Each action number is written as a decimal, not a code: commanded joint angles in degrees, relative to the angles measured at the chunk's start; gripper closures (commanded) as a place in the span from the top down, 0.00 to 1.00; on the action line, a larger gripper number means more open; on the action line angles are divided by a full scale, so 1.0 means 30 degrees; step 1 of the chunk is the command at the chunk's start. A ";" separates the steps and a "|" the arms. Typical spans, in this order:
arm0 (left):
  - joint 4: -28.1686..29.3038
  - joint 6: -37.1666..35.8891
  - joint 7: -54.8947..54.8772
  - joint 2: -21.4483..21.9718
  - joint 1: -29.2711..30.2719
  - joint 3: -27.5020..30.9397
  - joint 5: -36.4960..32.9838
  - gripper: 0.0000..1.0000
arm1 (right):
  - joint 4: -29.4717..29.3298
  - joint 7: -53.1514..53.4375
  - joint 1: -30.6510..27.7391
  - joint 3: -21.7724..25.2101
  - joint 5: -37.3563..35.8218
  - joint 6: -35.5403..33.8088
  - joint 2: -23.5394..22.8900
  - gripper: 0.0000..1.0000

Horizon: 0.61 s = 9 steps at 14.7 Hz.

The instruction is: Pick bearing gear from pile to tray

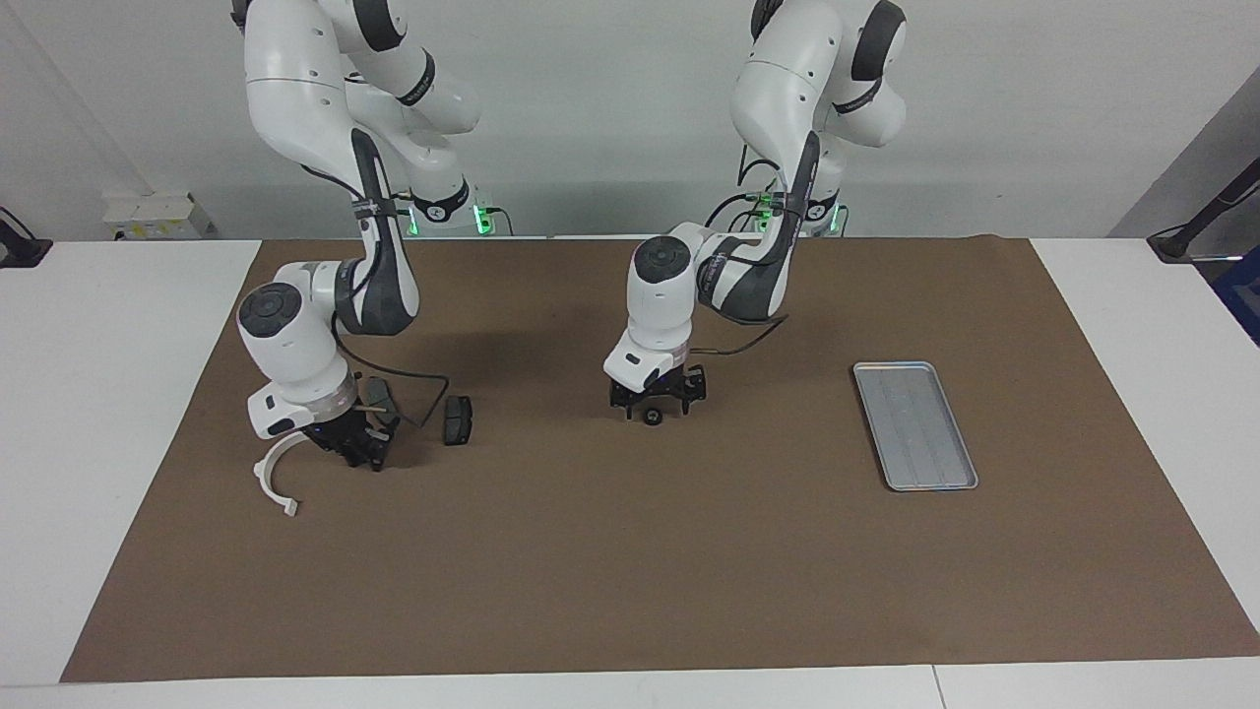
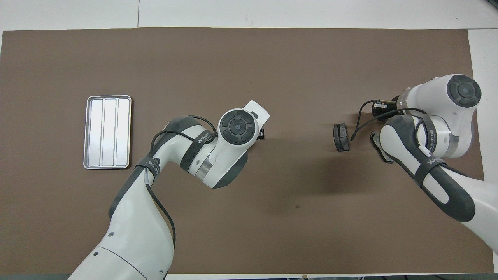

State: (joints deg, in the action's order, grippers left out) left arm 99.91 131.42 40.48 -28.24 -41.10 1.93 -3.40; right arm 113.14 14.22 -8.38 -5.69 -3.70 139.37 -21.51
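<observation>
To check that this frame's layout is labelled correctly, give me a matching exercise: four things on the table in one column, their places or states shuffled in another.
Things:
1. tray
2. white half-ring bracket
3. brake pad lying clear of the arms
4. small black round piece

Places or states:
A. directly under the left gripper, whose jaws are open
B. empty, toward the left arm's end
C. beside the right gripper, toward the right arm's end
D. lying between the two grippers

Pairs: 1-B, 2-C, 3-D, 4-A
</observation>
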 commanded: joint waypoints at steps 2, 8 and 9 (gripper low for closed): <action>-0.0199 0.0345 0.0395 -0.0461 -0.0422 0.0383 -0.0478 1.00 | -0.0065 0.0387 0.0039 -0.0184 0.0121 -0.0637 -0.0125 0.17; -0.0985 -0.0005 0.0718 -0.0577 -0.0364 0.0383 -0.0769 0.00 | -0.0095 0.0358 0.0097 -0.0184 0.0034 -0.0695 -0.0067 0.00; -0.1483 -0.0384 0.0717 -0.0694 -0.0334 0.0383 -0.0829 0.00 | -0.0211 0.0358 0.0097 -0.0184 -0.0025 -0.0870 -0.0067 0.00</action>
State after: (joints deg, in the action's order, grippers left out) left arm 98.71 131.90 41.20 -29.05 -41.14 1.96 -4.06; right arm 112.94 14.22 -8.30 -5.74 -3.71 138.70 -21.50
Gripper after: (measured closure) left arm 0.577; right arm 0.775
